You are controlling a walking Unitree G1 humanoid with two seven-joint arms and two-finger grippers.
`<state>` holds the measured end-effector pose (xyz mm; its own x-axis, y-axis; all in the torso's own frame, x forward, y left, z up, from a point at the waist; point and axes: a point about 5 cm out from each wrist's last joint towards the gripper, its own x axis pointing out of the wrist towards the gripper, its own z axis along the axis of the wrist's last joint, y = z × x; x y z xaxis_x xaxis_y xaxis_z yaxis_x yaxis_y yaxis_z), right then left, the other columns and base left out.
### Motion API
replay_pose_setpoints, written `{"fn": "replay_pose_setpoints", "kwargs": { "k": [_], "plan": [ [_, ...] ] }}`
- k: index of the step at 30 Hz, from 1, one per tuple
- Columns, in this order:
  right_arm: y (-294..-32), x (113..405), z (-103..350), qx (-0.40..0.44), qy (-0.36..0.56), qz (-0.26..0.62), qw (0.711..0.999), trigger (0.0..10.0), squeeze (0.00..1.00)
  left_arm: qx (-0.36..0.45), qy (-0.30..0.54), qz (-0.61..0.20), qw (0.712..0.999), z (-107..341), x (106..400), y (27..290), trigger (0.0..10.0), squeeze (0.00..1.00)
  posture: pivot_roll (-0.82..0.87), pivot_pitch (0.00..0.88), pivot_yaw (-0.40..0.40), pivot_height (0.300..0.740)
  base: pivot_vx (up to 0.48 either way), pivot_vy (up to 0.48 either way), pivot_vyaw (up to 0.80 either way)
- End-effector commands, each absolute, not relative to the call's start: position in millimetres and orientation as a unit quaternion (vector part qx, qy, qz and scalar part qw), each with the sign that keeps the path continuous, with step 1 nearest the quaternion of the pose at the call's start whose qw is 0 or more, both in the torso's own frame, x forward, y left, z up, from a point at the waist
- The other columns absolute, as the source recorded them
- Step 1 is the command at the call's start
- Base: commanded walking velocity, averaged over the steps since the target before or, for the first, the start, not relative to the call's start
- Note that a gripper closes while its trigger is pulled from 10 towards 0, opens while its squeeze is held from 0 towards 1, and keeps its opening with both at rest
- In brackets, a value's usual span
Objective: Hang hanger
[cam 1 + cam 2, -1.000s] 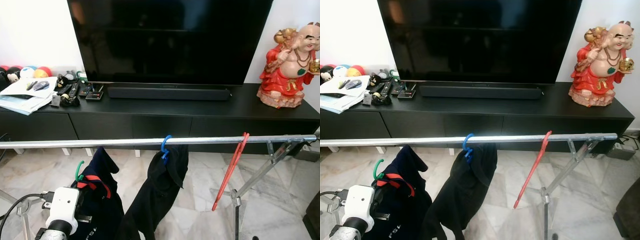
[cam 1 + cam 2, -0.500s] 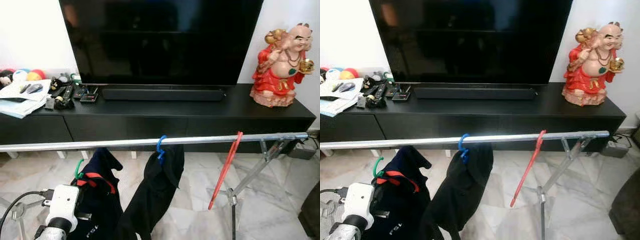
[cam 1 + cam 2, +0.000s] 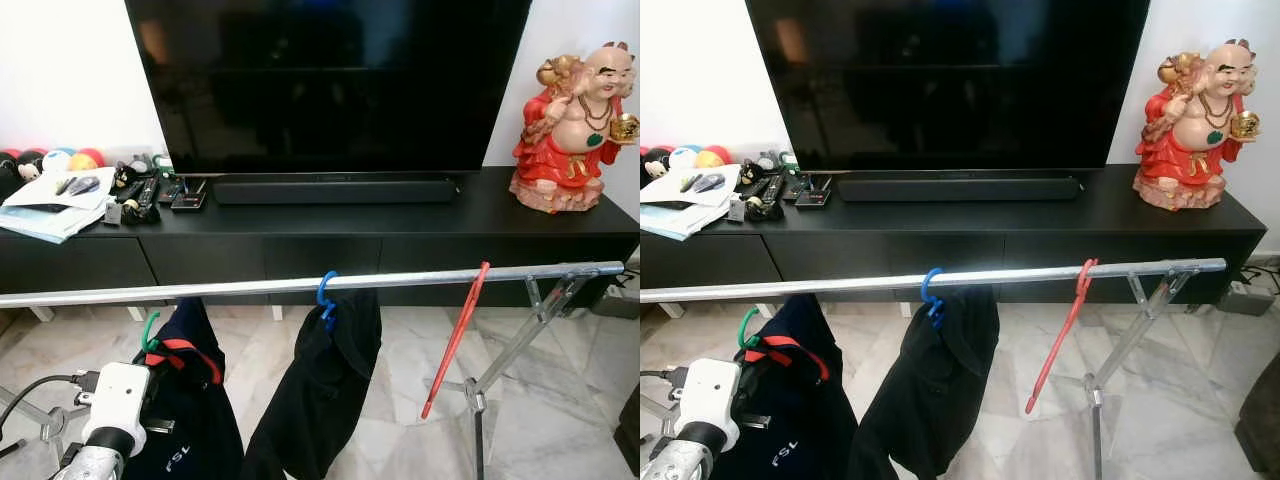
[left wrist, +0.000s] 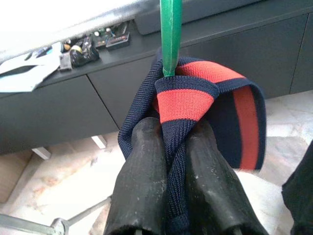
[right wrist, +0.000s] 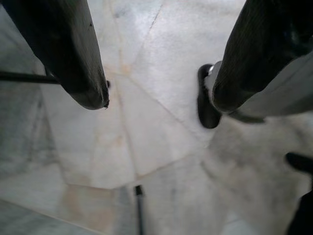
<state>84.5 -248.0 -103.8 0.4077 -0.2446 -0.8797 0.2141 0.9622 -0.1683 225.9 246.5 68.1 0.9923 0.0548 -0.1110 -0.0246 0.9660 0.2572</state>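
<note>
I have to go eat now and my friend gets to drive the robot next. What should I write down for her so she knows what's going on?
Left gripper: shut on the navy shirt's red-and-navy collar, just under the green hanger's hook.
Right gripper: open, holding nothing, pointing down at the marble floor.
Rail: a blue hanger with a black garment and a bare red hanger already hang on it.
Done: shirt is on its green hanger, lifted close to the rail's left part.
Left: the green hook sits just below the rail, not over it. Raise it, hook it on left of the blue hanger, then open the gripper.
</note>
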Motion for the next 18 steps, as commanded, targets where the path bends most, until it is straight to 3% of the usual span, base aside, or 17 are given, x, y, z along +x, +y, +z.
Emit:
{"fn": "replay_pose_setpoints", "kwargs": {
  "k": [1,18],
  "plan": [
    [-242.5,80.8,-105.7,-0.013,0.528,-0.125,0.84,10.0,0.0,0.133,0.052,0.028,0.989,74.1,228.7,253.8,10.0,0.0,0.1,0.0,0.065,0.74,0.0,0.0,0.0],
    [-236.2,70.8,-108.9,0.001,0.534,-0.123,0.837,10.0,0.0,0.122,0.052,0.035,0.991,69.8,237.6,251.2,10.0,0.0,0.08,0.0,0.047,0.74,0.0,0.0,0.0]
  ]
}}
